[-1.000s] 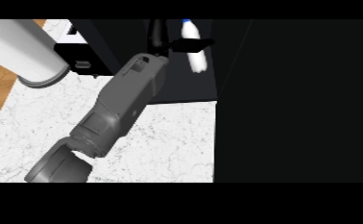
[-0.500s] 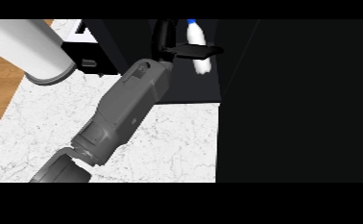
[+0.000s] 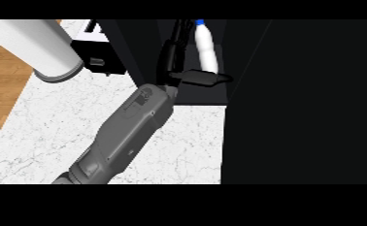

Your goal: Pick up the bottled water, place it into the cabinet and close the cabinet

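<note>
Marble counter [image 3: 50, 123] fills the lower left, and a dark cabinet [image 3: 301, 99] stands beyond the one hand in view. That hand [image 3: 188, 72], at the end of a grey forearm [image 3: 129, 133] rising from the lower edge, looks to be the left one, since it enters left of centre; no right hand shows. It sits inside the cabinet opening with its fingers lying along the left side of the bottle [image 3: 206, 50] and its thumb [image 3: 208, 78] crossing just below the bottle's base, so it appears open beside the bottle. The bottle lies just right of the fingers, its long axis running away from the hand, blue cap at the far end. Left of the forearm stand a white cylinder [image 3: 39, 45] and a black box [image 3: 97, 55]. Counted: one bottle, one cabinet, one hand, one cylinder, one box. By my reading the bottle is in place, leaving the hand's withdrawal and closing.
</note>
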Robot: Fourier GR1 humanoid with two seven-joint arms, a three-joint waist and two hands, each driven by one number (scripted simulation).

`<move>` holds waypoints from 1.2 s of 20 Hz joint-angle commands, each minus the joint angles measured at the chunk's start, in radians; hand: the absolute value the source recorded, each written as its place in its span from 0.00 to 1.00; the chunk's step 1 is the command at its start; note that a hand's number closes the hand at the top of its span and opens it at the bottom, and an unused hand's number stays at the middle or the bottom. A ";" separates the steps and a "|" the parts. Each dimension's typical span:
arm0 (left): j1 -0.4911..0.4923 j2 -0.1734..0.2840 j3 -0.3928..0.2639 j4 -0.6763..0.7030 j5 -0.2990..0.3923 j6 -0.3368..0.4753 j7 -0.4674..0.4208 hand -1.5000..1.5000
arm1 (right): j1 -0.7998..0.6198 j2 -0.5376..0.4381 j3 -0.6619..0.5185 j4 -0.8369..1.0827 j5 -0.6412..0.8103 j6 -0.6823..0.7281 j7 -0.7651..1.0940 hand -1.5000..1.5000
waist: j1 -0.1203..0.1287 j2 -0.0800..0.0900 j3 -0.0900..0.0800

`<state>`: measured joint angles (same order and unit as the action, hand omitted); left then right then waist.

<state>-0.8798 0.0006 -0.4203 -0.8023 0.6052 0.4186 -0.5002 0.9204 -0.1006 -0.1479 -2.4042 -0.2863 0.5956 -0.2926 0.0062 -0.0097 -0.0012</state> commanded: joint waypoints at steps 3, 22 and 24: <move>0.239 0.030 -0.090 -0.251 -0.038 0.006 0.004 0.00 | 0.030 0.033 0.058 -0.187 0.010 -0.047 0.092 0.00 | 0.015 0.001 -0.001; 0.796 0.257 -0.221 -0.884 -0.082 0.040 0.057 0.00 | -0.033 -0.171 0.196 -0.161 0.062 0.123 0.170 1.00 | 0.008 0.005 -0.001; 0.804 0.283 -0.215 -0.968 -0.077 0.060 0.112 0.00 | -0.016 -0.149 0.302 -0.198 0.117 0.105 0.219 1.00 | 0.006 0.005 -0.001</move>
<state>-0.1453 0.2498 -0.6277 -1.6730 0.5313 0.4685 -0.4038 0.8857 -0.2225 0.0990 -2.4158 -0.2439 0.7018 -0.1734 0.0142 -0.0065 -0.0018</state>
